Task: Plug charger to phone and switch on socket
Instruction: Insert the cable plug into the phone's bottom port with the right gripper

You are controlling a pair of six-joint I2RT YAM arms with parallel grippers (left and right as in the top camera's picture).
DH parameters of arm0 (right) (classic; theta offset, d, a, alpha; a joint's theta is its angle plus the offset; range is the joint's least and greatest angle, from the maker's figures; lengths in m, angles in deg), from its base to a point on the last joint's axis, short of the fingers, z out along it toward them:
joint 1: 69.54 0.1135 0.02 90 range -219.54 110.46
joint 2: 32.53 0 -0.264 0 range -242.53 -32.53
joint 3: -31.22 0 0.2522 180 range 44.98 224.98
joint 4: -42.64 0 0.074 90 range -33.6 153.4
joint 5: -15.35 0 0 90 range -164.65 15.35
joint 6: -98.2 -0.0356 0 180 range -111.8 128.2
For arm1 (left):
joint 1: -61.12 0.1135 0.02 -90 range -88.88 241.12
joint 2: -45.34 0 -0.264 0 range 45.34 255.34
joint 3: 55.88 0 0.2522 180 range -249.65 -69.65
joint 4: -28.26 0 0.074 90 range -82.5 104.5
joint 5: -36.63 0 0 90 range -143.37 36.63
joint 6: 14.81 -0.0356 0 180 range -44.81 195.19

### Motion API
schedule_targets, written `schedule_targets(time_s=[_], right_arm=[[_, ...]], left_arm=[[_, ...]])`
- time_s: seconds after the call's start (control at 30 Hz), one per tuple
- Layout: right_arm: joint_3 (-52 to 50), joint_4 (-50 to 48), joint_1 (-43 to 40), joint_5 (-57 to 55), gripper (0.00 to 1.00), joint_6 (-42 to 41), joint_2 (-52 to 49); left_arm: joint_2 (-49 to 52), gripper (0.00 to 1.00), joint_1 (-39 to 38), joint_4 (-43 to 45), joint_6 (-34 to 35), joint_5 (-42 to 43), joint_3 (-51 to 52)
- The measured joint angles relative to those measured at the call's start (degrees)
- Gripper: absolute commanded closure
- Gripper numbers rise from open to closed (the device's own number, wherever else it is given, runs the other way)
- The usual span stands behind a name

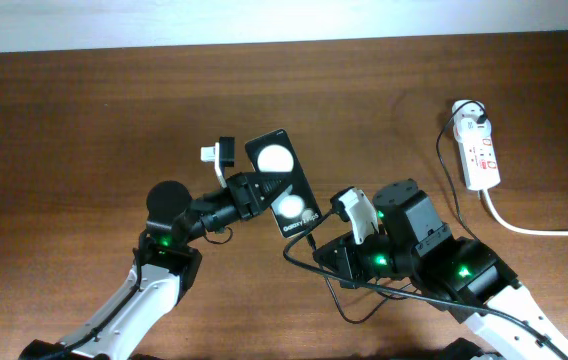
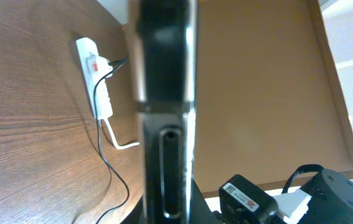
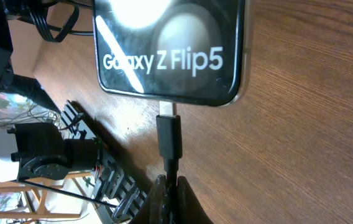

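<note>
The phone [image 1: 284, 185], a glossy black slab with two white spots, is held tilted above the table by my left gripper [image 1: 252, 195], which is shut on its left edge. In the left wrist view the phone [image 2: 164, 93] shows edge-on. My right gripper [image 3: 170, 199] is shut on the charger's black cable just behind the plug [image 3: 169, 134]. The plug's metal tip meets the phone's bottom edge [image 3: 170, 50], with some metal still showing. In the overhead view my right gripper [image 1: 316, 250] sits below the phone. The white adapter [image 1: 471, 112] sits in the socket [image 1: 479, 152].
The black cable [image 1: 452, 185] runs from the adapter along the table and loops under my right arm. The socket's thick white cord [image 1: 524, 228] leaves to the right edge. The socket also shows in the left wrist view [image 2: 96, 81].
</note>
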Motion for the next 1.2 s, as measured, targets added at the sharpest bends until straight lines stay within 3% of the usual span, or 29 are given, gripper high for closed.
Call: schedule_targets(time_s=[1.2], right_arm=[[0.0, -0.9, 0.0, 0.22, 0.96, 0.0, 0.0]], left_arm=[[0.0, 1.0, 0.11, -1.01, 4.98, -1.49, 0.0]])
